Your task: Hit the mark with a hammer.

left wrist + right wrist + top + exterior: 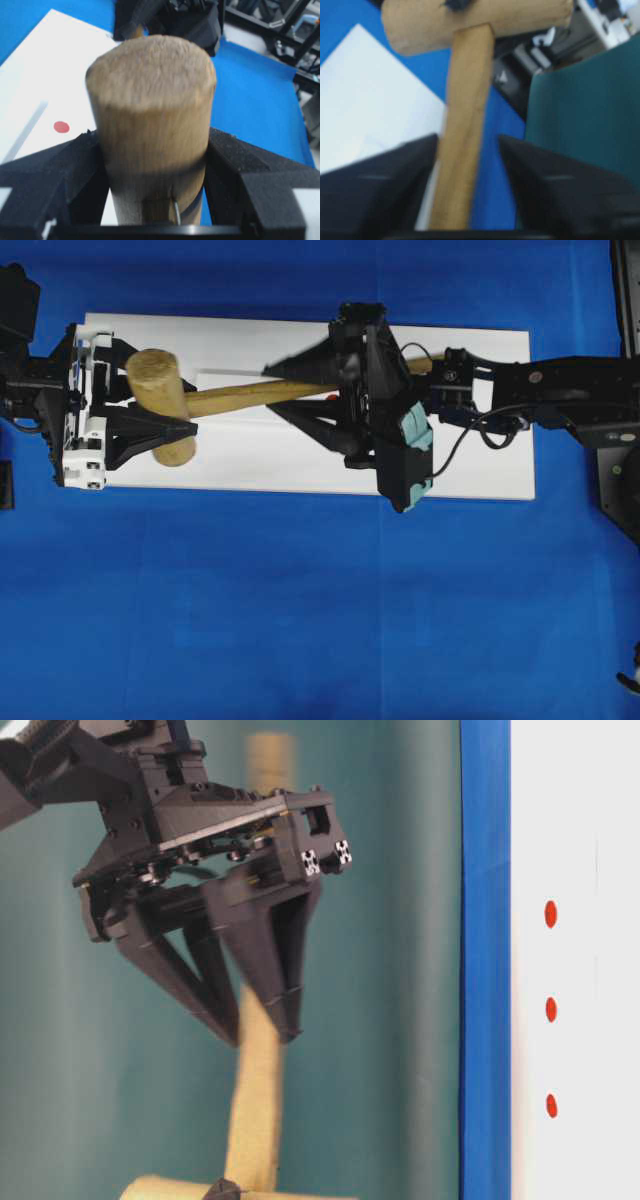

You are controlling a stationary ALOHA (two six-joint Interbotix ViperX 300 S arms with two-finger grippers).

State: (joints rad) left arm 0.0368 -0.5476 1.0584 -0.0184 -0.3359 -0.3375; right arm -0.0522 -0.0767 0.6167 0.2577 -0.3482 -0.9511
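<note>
The hammer's thick wooden head (158, 388) lies at the left end of the white board (460, 460), its handle (240, 396) running right. My left gripper (160, 392) is shut on the head, and in the left wrist view both black fingers (55, 170) press against its sides (150, 90). My right gripper (272, 388) is open astride the handle (467, 100); a gap shows on one side. A red mark (61, 127) sits on the board beside the head. The table-level view shows three red marks (551, 1009) in a row.
Blue cloth (300, 620) surrounds the board. A thin grey line (27, 127) crosses the board near the red mark. The right arm's body (560, 390) stretches over the board's right end. A teal panel (590, 115) stands behind.
</note>
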